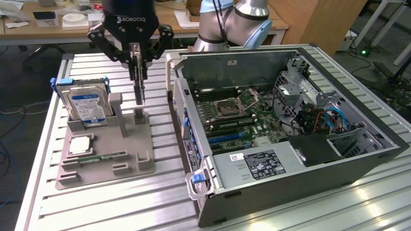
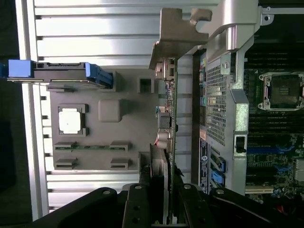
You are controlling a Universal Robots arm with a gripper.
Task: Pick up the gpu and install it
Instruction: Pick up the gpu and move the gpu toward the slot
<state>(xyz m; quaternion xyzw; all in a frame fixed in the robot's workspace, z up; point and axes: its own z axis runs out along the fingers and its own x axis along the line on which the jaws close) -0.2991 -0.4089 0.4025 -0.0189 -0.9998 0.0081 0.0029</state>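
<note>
The gpu (image 1: pixel 138 84) hangs upright and edge-on, clamped at its upper end between the narrowly parted fingers (image 1: pixel 149 52) of the gripper (image 1: pixel 135 57). In the wrist view the card (image 2: pixel 169 118) runs as a thin line from the jaws out to its silvery end bracket (image 2: pixel 178 31). Its lower end sits just over a post of the gray holder (image 1: pixel 106 166); whether they touch I cannot tell. "ROBOTIQ" is printed in white on the gripper body (image 1: pixel 130 19). A hard drive (image 1: pixel 88 107) with a blue-white label stands in the holder, its text unreadable. The open computer case (image 1: pixel 359 159) lies to the exterior view's right, with an illegible label on its power supply (image 1: pixel 257 166).
</note>
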